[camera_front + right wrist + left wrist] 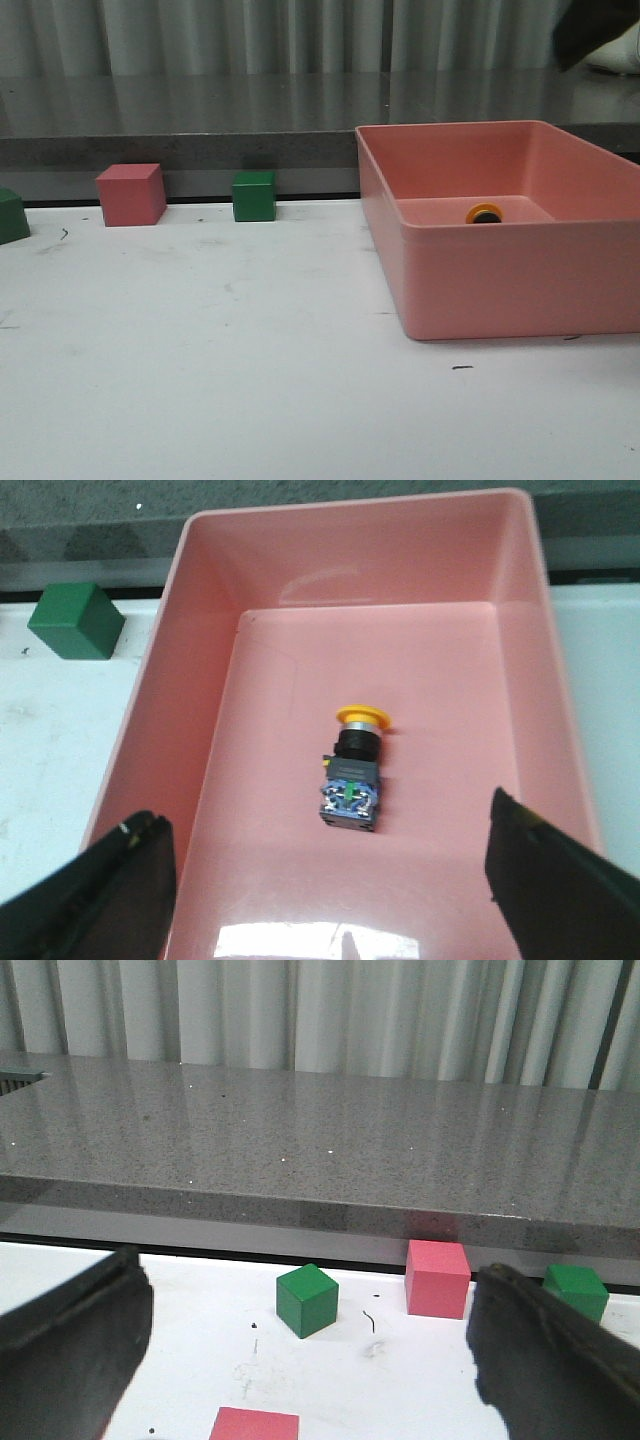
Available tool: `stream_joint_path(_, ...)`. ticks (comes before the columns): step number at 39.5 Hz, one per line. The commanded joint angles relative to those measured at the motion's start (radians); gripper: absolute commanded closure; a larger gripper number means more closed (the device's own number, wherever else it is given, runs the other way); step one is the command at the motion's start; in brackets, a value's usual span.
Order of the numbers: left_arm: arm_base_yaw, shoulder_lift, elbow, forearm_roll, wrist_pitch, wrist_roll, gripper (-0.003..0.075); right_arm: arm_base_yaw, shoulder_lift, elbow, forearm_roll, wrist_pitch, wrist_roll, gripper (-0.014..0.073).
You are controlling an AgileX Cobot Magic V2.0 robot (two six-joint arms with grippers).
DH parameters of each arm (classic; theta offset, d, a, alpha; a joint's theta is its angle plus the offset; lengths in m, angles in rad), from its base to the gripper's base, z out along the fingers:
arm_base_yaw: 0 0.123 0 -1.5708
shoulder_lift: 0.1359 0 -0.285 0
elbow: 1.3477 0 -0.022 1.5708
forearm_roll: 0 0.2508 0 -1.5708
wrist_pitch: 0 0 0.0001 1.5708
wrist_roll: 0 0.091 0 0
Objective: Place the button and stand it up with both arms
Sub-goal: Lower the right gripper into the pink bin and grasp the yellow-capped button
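The button lies on its side on the floor of the pink bin, yellow cap pointing toward the bin's far wall. In the front view its yellow cap and a black part beside it show over the bin's front wall. My right gripper is open and empty, above the bin's near end, short of the button. My left gripper is open and empty over the table at the left, facing the cubes. The left gripper doesn't show in the front view; a dark finger of the right gripper sits at its top right corner.
A pink cube, a green cube and a second green cube stand along the table's back edge. Another pink cube lies close under the left gripper. A grey ledge runs behind the table.
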Motion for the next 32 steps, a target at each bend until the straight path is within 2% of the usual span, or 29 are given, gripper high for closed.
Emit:
stream_joint_path(1, 0.0, 0.012, -0.039, 0.001, -0.081, -0.012, 0.0125, 0.026, 0.093, -0.121, 0.012, -0.012, -0.008, -0.0049)
stream_joint_path(12, 0.0, 0.012, -0.039, 0.001, -0.081, -0.012, 0.0125, 0.028, 0.385, -0.42, 0.001, 0.224, 0.026, -0.0047)
stream_joint_path(14, 0.0, 0.012, -0.039, 0.001, -0.081, -0.012, 0.0125, 0.027, 0.434, -0.471, -0.04, 0.281, 0.086, -0.0047)
stream_joint_path(18, 0.0, 0.012, -0.039, 0.001, -0.081, -0.012, 0.0125, 0.027, 0.527, -0.565, -0.224, 0.388, 0.284, -0.0047)
stream_joint_path(22, 0.0, 0.012, -0.039, 0.001, -0.081, -0.012, 0.0125, 0.027, 0.605, -0.634, -0.342, 0.463, 0.385, -0.0045)
stream_joint_path(32, 0.0, 0.012, -0.039, 0.001, -0.081, -0.012, 0.0125, 0.039, 0.719, -0.727, -0.313, 0.48, 0.387, -0.0026)
